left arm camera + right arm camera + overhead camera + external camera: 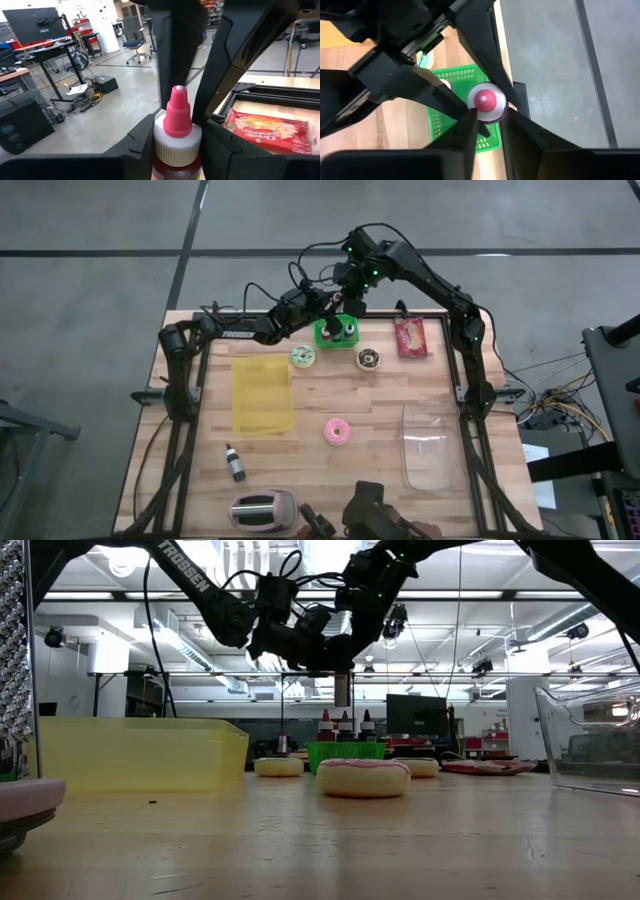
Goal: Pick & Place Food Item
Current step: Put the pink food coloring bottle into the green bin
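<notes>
A sauce bottle (pixel 177 135) with a pink nozzle and a white cap hangs above the green basket (pixel 336 335) at the table's far edge. It also shows in the right wrist view (pixel 485 102) and in the low view (pixel 342 690). My left gripper (pixel 330 302) reaches in from the left and is shut on the bottle. My right gripper (pixel 352 305) comes down from above and is opening at the same bottle's top. More bottles stand in the basket (pixel 345 752). My left gripper pinches the two sides of the bottle's white cap (pixel 157 142) between its fingers (pixel 137 145). It comes about level from the table's left. The bottle stands upright, lifted clear of the basket. My right gripper's fingers (pixel 467 130) point down from above. Their tips are opening by the rim of the white cap (pixel 495 114), on either side of the pink nozzle. The bottle hangs upright below them, over the basket.
A red snack pack (pixel 411 337), a chocolate donut (pixel 369 359) and a pale donut (pixel 303 356) lie by the basket. A pink donut (pixel 337 430) lies mid-table. A yellow bin (pixel 262 393), a clear container (pixel 432 445), a small dark bottle (pixel 235 463) and a toaster (pixel 262 510) are nearer.
</notes>
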{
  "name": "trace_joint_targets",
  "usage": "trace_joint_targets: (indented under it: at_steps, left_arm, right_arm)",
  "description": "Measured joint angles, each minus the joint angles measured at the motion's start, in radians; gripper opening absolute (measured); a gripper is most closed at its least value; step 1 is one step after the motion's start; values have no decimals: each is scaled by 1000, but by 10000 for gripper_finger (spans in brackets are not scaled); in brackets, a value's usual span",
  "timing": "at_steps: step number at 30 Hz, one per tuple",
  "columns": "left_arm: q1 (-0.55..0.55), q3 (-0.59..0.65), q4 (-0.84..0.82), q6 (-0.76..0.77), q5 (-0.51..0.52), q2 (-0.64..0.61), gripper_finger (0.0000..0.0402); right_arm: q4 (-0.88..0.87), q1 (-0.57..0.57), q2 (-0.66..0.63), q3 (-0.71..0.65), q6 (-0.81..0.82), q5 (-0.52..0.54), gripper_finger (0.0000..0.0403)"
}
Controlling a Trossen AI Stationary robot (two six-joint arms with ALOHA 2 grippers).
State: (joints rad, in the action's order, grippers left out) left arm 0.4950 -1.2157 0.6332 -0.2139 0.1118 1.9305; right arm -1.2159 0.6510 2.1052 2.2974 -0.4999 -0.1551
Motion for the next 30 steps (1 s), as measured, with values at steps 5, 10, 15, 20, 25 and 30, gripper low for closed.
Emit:
trace_joint_targets:
  at_steps: [5, 10, 15, 20, 25, 30]
  left_arm:
    - [0, -3, 7, -1, -12, -2, 112]
    - [-1, -3, 9, 0, -22, -3, 112]
    - [-1, -3, 8, 0, -22, -3, 112]
    - [0, -3, 5, 0, -18, -3, 112]
    - [1, -4, 3, 0, -15, -3, 112]
    - [2, -5, 5, 0, -11, -3, 112]
  right_arm:
    - [2, -4, -18, 0, -4, 10, 164]
    - [-5, -20, -31, 3, -23, 31, 202]
    - [-5, -38, -34, 3, -28, 48, 207]
    - [-14, -45, -35, 3, -35, 71, 207]
    - [-12, -45, -36, 0, -38, 69, 194]
    - [-8, -45, -36, 9, -47, 70, 177]
